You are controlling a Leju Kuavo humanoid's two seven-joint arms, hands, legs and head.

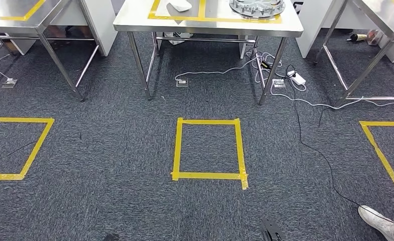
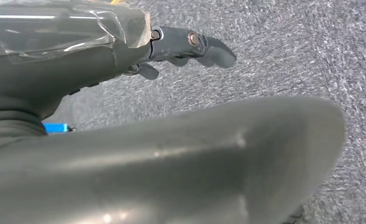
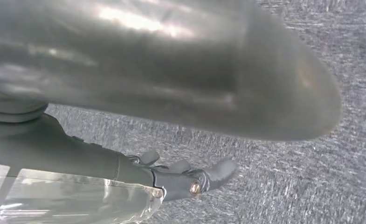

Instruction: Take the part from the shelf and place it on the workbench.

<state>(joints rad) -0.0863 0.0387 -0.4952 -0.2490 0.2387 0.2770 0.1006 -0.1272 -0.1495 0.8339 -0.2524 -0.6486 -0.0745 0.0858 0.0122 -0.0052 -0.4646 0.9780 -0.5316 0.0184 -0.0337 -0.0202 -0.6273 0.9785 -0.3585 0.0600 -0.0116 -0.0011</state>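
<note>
Facing a steel workbench [image 1: 134, 22] across taped grey carpet [image 1: 109, 145] — both hands spread, empty.

head view high over carpet [image 1: 109, 201], wrist views close above carpet

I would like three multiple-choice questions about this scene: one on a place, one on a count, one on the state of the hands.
1. Where does the round grey metal part lie?
A. on the middle steel table
B. on the carpet
C. in the left hand

2. How many yellow tape squares mark the grey carpet?
A. one
B. three
C. five

3. What do the robot's hands hold?
A. a cable
B. a white cloth
C. nothing

Answers:
1 A: it rests on the middle steel table, inside yellow tape.
2 B: left, centre and right.
3 C: left hand and right hand hang over carpet, fingers apart.
</note>
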